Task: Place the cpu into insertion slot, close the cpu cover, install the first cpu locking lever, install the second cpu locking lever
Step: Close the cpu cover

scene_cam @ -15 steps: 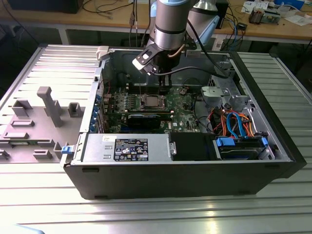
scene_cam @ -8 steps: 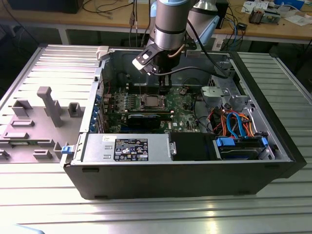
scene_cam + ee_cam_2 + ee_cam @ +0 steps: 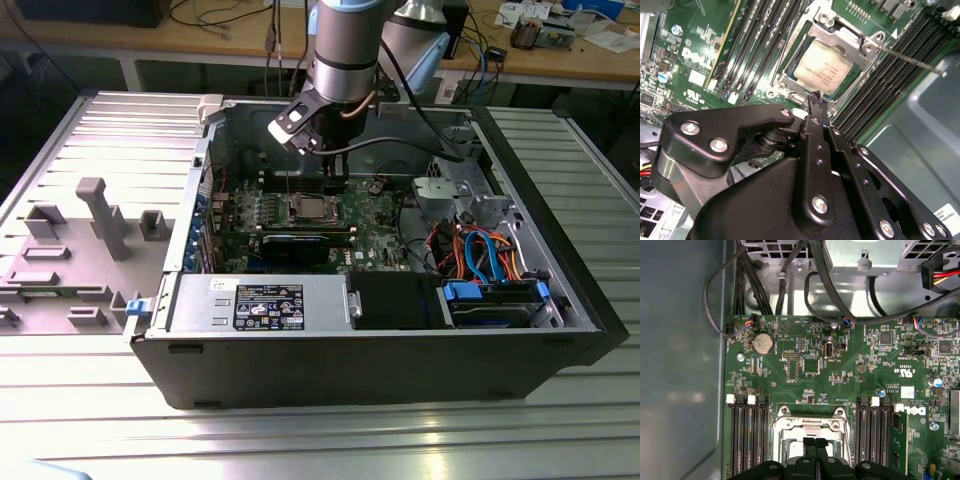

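Silver cpu (image 3: 824, 71) lies within the cpu cover (image 3: 837, 36) in second wrist view.

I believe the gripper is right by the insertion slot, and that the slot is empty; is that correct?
Not quite: the slot is filled. The second wrist view shows the cpu seated in it, with the gripper right by it.

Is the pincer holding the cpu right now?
No, the cpu lies in the insertion slot, framed by the cpu cover, and the shut pincer holds nothing.
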Robot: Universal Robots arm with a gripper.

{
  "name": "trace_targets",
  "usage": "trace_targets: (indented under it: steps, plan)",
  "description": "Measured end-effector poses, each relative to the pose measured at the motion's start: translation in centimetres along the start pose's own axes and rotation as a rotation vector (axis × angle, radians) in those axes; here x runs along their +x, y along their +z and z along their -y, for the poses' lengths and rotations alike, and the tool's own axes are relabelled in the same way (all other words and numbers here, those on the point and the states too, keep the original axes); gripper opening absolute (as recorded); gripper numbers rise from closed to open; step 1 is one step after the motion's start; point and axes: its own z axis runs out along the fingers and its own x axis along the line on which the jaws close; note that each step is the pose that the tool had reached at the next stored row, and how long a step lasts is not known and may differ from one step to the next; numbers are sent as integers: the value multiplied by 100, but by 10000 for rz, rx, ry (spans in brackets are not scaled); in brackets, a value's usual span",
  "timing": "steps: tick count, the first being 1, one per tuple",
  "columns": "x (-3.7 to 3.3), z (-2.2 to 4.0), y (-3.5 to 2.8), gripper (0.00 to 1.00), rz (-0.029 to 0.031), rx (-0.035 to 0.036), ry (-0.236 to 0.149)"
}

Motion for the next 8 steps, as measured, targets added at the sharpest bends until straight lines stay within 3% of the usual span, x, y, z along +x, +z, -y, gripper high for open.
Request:
trace_targets:
  steps: [5, 8]
  plan:
    - [2, 75, 21, 11, 0, 0, 0]
    - [2, 88, 23, 11, -1, 0, -2]
